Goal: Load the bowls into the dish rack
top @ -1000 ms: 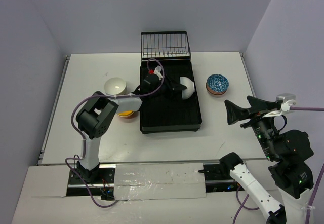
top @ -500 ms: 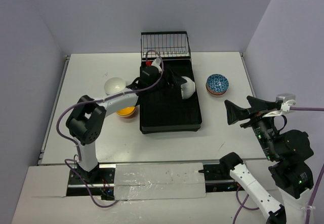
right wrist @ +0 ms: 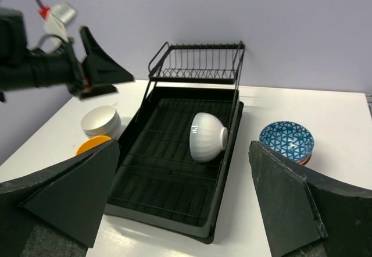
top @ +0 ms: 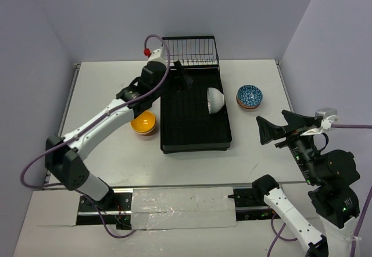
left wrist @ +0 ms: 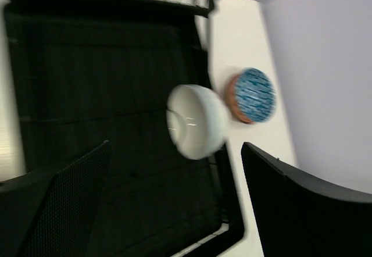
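Observation:
A white bowl (top: 215,100) lies on its side in the black dish rack (top: 195,138), leaning on the right rim; it also shows in the left wrist view (left wrist: 196,129) and the right wrist view (right wrist: 206,136). My left gripper (top: 183,75) is open and empty, raised above the rack's far left part. A stack of blue patterned bowls (top: 249,96) stands right of the rack. An orange bowl (top: 143,122) and stacked white bowls (right wrist: 100,120) stand left of it. My right gripper (top: 278,130) is open and empty, high over the table's right side.
The raised wire basket (top: 189,50) stands at the rack's far end, close to my left gripper. Purple walls close the table in at the back and on both sides. My left arm (top: 104,120) stretches over the bowls left of the rack.
My left gripper has pulled away from the white bowl, rising and moving back and left. The bowl stays leaning in the rack. The right arm has not moved.

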